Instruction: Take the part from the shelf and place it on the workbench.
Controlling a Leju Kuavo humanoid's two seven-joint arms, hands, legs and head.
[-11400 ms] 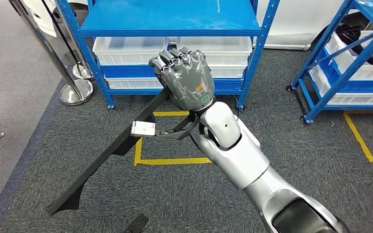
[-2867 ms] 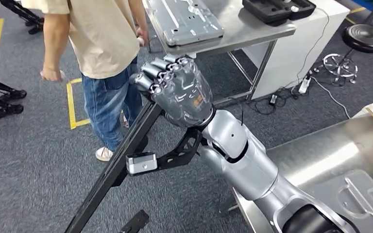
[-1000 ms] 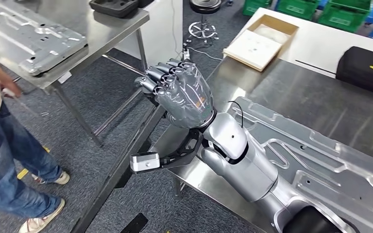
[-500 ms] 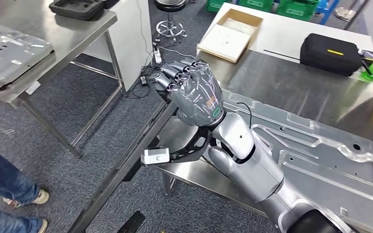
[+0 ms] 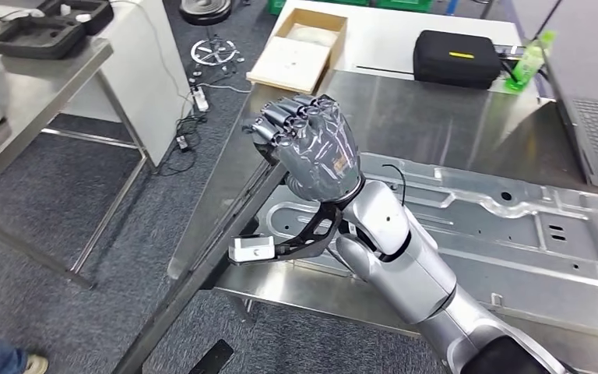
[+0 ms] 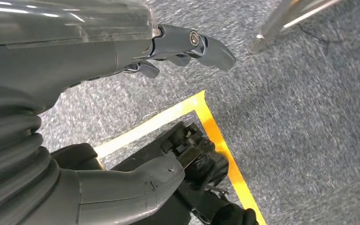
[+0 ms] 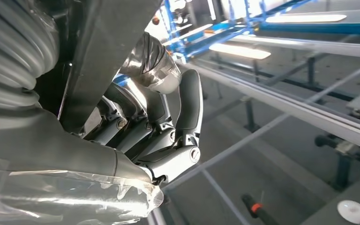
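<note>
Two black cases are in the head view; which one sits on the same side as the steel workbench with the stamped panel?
The closed black zip case with the yellow stripe, on the white table beyond the steel workbench. The open black foam-lined case sits on the separate table at far left.

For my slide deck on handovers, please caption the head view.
Right robot hand grips a long black part beside the steel workbench, not yet set down.

The steel tabletop [image 5: 436,125] carries a large stamped metal panel [image 5: 514,234] lying flat along its near side, while the white tabletop [image 5: 389,35] behind it holds an open cardboard box [image 5: 300,51], a black case [image 5: 455,58] and a green bottle [image 5: 528,62].
</note>
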